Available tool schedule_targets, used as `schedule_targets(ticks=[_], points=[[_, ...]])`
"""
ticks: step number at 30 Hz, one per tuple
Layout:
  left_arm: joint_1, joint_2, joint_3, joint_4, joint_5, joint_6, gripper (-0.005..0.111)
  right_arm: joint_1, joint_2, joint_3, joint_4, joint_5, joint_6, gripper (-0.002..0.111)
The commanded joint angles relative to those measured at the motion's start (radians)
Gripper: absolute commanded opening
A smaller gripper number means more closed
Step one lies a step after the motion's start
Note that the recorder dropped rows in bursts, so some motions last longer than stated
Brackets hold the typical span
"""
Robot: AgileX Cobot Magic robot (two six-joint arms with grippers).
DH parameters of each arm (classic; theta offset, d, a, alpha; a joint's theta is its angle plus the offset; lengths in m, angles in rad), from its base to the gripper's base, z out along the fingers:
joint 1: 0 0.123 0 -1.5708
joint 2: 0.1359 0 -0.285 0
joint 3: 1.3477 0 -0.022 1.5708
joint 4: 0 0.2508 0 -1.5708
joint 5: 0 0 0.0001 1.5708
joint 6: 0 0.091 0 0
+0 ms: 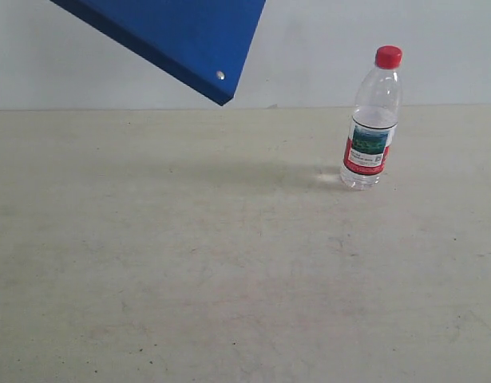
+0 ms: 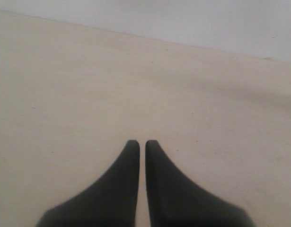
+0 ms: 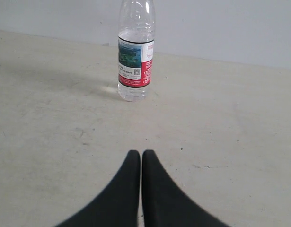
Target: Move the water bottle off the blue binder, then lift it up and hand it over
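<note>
A: What is the exterior view showing?

B: The water bottle point(image 1: 372, 120) is standing upright on the pale table point(image 1: 189, 279), over on the right and near the grey wall point(image 1: 437, 48). Its red cap point(image 1: 388, 56) is sitting on top, and the label point(image 1: 366, 149) is wrapping the lower half.

A: And the blue binder point(image 1: 177, 32)?

B: It is hanging tilted in the upper left with one corner pointing down, clear of the table. A silver rivet point(image 1: 220, 75) is showing near that corner. What is holding it is lying outside the picture. The bottle is standing well apart from it, and a faint shadow point(image 1: 229, 174) is lying on the table between them.

A: Is the left wrist view adding anything?

B: The left gripper point(image 2: 142, 143) is hovering over bare table. Its two dark fingers are pressing almost together, leaving only a thin slit, with nothing between them.

A: And the right wrist view?

B: The right gripper point(image 3: 141, 152) is pointing toward the bottle, which is standing upright straight ahead of the tips and apart from them. The fingers are lying closed against each other and gripping nothing. The edge of the picture is cutting off the top of the bottle there, so the cap is not showing in that view.
</note>
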Motion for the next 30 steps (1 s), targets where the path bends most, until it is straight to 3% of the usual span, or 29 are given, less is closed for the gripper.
schedule_targets(ticks=[1,8,13,19,30], points=[[0.039,-0.002,0.004,-0.031,-0.008,0.060,0.004,-0.002,-0.005,-0.001,0.000,-0.008,0.004,0.000],[0.027,-0.002,0.004,0.008,-0.022,0.040,0.004,-0.002,-0.005,-0.001,0.000,-0.008,0.004,0.000],[-0.023,-0.002,0.004,0.163,-0.078,-0.050,0.004,-0.002,-0.005,-0.001,0.000,-0.008,0.004,0.000],[-0.069,-0.002,0.004,0.283,-0.035,-0.092,0.004,-0.002,-0.005,-0.001,0.000,-0.008,0.004,0.000],[-0.067,-0.002,0.004,0.232,-0.039,-0.114,0.004,-0.002,-0.005,-0.001,0.000,-0.008,0.004,0.000]])
